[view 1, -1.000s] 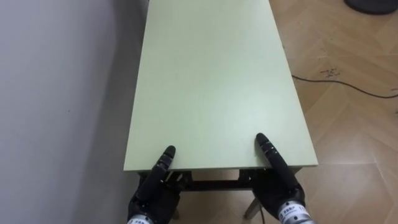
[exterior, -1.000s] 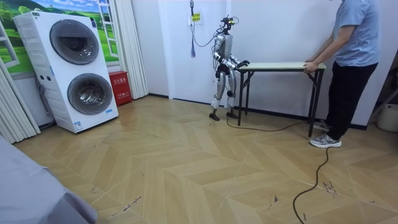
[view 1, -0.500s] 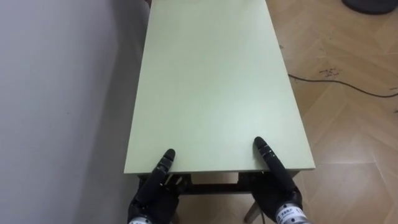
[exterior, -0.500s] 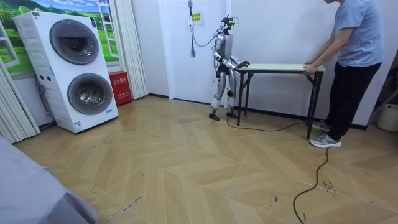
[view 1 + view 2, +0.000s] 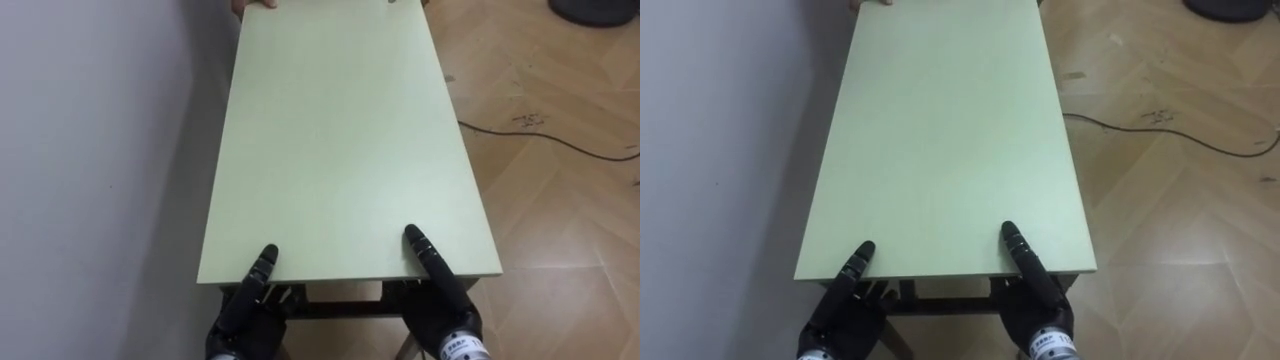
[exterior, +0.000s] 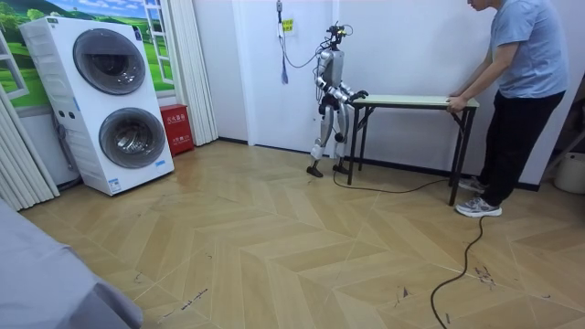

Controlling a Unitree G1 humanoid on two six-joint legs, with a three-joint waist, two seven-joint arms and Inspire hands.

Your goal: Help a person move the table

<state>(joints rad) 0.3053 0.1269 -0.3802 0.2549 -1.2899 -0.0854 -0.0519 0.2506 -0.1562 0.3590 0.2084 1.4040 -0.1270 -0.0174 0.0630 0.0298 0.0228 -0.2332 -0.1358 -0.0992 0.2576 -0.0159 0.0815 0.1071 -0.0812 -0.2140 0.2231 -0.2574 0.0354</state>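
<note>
Left hand: the robot's left hand point(image 5: 243, 312) sits at 7 o'clock in the eye view. Its thumb lies flat on top of the counter and the rest of the hand is tucked under the rim, pinching the near edge.
Right hand: the right hand point(image 5: 447, 308), at 5 o'clock, grips the same short edge in the same way, near the opposite corner.
Counter: the counter point(image 5: 340, 150) is a long, bare, pale green top running from 6 o'clock up to 12 o'clock.
Person's hand: a person's hand point(image 5: 256, 4) rests on the far short edge at 12 o'clock.
Person: in the room view the person point(image 6: 518, 91) stands at 3 o'clock, leaning in with arms out to the counter's far end.
Robot: it stands upright at the other end, facing the person.
Wall: a white wall point(image 5: 95, 160) runs close along the counter's long side at 9 o'clock.
Floor: wooden floor point(image 5: 560, 230) lies open at 3 o'clock.
Why held so: the wide grip at both corners probably keeps the top level and stops it swinging.
Stage: a shared carry seems under way. Whether the legs are off the floor cannot be told.
</note>
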